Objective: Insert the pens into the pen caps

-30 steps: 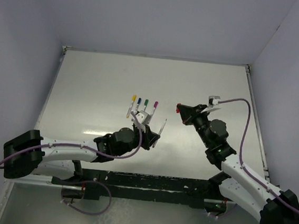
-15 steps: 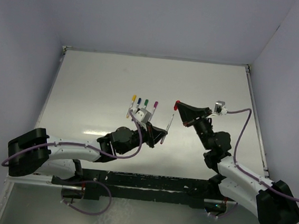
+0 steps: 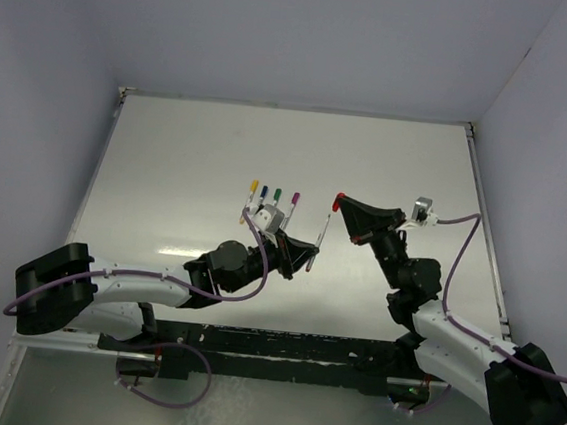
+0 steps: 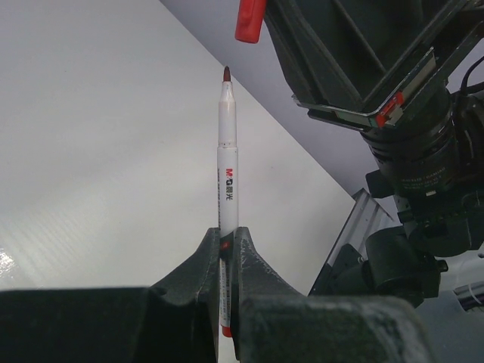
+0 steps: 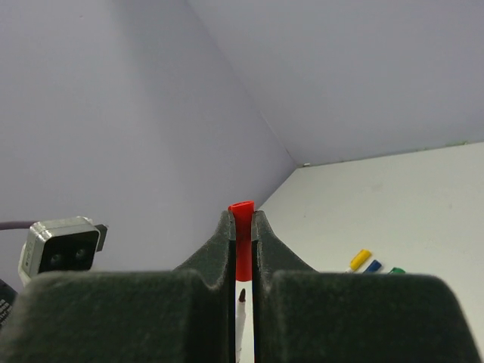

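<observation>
Pen first: the slim white-barrelled marker with the dark red nib (image 4: 227, 174) sits pinched near its tail end between the pressed-together fingers of my left gripper (image 4: 225, 240), held up above the white tabletop (image 3: 189, 153). I grip it low so that most of the barrel and the whole nib stand free for capping. Its long axis runs crosswise to my fingers, nib leading. From above it points away from the arm bases and a little to the right.

Just beyond the nib, apart from it and slightly off to one side, is the stubby red plastic cap (image 4: 249, 19). My right gripper (image 5: 242, 227) is clamped on its sides, with one end poking out past the fingertips. I judge the opening faces the nib, though I cannot see into it. The axes look nearly in line, not quite.

Behind my left wrist, the four other pens with yellow, blue, green and purple caps (image 3: 277, 194) lie side by side on the table.
</observation>
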`<state>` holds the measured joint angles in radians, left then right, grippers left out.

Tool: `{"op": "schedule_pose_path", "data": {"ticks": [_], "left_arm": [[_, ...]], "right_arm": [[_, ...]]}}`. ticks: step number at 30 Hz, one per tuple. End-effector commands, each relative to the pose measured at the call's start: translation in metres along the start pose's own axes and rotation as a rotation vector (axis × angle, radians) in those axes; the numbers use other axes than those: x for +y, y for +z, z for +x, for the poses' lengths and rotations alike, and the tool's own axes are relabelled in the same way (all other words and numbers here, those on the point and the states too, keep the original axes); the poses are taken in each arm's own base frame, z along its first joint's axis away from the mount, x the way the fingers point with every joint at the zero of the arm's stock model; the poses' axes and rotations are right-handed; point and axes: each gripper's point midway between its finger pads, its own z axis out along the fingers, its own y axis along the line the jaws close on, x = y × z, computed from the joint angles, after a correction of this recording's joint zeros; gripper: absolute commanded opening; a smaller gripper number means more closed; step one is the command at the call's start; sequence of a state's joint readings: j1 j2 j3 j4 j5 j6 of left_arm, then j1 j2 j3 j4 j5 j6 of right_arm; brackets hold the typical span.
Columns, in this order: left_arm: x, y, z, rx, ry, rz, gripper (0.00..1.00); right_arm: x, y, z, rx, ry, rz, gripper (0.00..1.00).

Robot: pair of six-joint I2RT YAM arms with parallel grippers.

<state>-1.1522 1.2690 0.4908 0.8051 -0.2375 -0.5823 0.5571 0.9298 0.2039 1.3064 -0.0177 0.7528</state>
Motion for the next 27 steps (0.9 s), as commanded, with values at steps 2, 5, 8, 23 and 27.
{"op": "schedule_pose_path", "data": {"ticks": [2,5,8,23,27], "left_arm": [[-0.007,-0.001,-0.013,-0.055,0.002,0.044,0.00],[-0.007,-0.001,-0.014,-0.059,0.002,0.041,0.00],[-0.006,-0.002,-0.013,-0.057,-0.001,0.037,0.00],[-0.018,0.003,-0.020,-0.071,0.009,0.086,0.00],[-0.021,0.004,-0.020,-0.074,0.018,0.104,0.00]], "right_arm": [[0.020,0.003,-0.027,-0.103,-0.010,-0.074,0.00],[0.021,0.004,-0.027,-0.106,-0.008,-0.078,0.00],[0.021,0.003,-0.027,-0.107,-0.006,-0.080,0.00],[0.019,0.002,-0.022,-0.101,0.030,-0.081,0.00],[0.019,0.004,-0.019,-0.091,0.040,-0.084,0.00]]}}
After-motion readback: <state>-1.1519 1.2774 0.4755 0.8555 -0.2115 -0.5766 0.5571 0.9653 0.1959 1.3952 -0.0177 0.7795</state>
